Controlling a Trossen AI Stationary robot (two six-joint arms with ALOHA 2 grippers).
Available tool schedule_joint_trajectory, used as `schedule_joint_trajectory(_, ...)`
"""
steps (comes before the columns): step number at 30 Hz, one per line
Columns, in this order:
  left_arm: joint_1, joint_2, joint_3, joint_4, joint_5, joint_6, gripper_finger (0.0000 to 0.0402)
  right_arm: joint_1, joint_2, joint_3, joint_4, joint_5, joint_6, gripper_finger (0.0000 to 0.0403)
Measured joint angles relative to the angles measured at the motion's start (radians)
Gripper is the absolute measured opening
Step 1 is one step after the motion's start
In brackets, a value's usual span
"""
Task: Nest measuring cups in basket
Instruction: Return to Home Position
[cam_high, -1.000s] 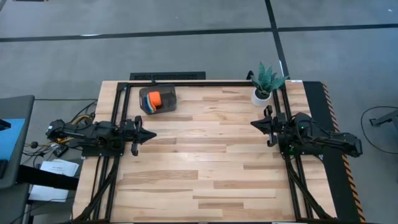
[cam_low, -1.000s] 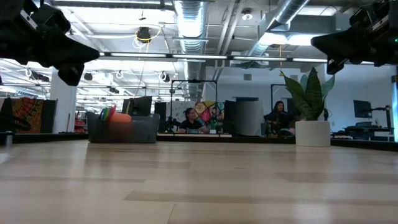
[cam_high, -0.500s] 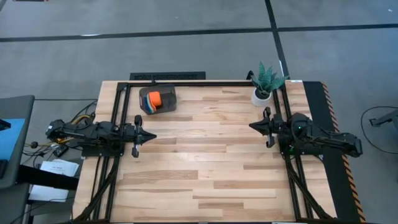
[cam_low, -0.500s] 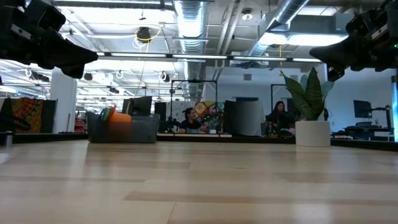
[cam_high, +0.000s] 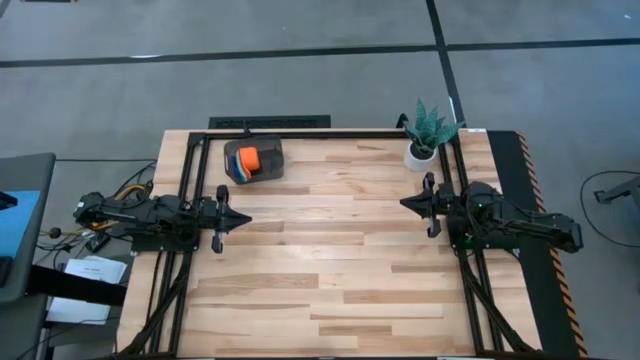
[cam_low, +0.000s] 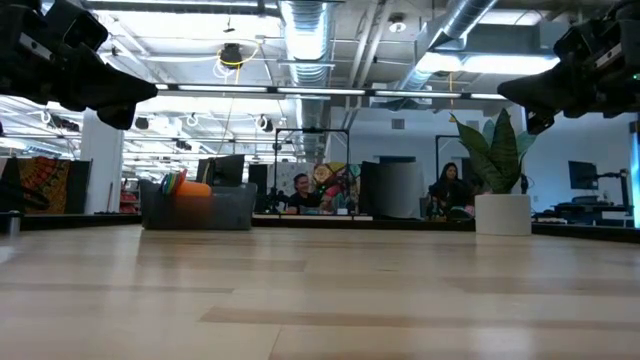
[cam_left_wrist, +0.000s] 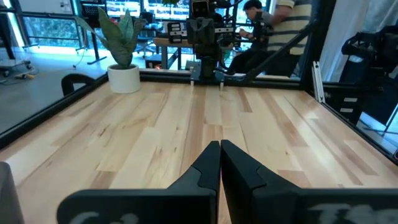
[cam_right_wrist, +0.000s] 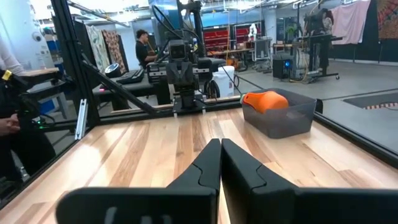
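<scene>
Tabletop (cam_high: 330, 260) lies open between left gripper (cam_high: 245, 217) and right gripper (cam_high: 403, 202), both pressed together at the mid-left and mid-right edges. Basket (cam_high: 273, 160), upper left by the rim, holds nested measuring cups (cam_high: 248, 160), orange topmost.

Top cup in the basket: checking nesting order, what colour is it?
Orange; the measuring cup shows best in the right wrist view.

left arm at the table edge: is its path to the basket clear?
Probably yes. Only bare table lies between the shut left end effector and the basket; the right end effector sits far across.
</scene>
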Motion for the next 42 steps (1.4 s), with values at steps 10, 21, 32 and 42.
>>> schedule_joint_trajectory(10, 0.0, 0.0, 0.0, 0.0, 0.0, 0.0, 0.0, 0.0, 0.0, 0.0, -0.003, 0.0, 0.0, 0.0026)
schedule_joint_trajectory(21, 0.0, 0.0, 0.0, 0.0, 0.0, 0.0, 0.0, 0.0, 0.0, 0.0, -0.004, 0.0, 0.0, 0.0036)
schedule_joint_trajectory(32, 0.0, 0.0, 0.0, 0.0, 0.0, 0.0, 0.0, 0.0, 0.0, -0.001, -0.005, 0.0, 0.0, 0.0032)
schedule_joint_trajectory(42, 0.0, 0.0, 0.0, 0.0, 0.0, 0.0, 0.0, 0.0, 0.0, -0.001, -0.005, 0.0, 0.0, 0.0029)
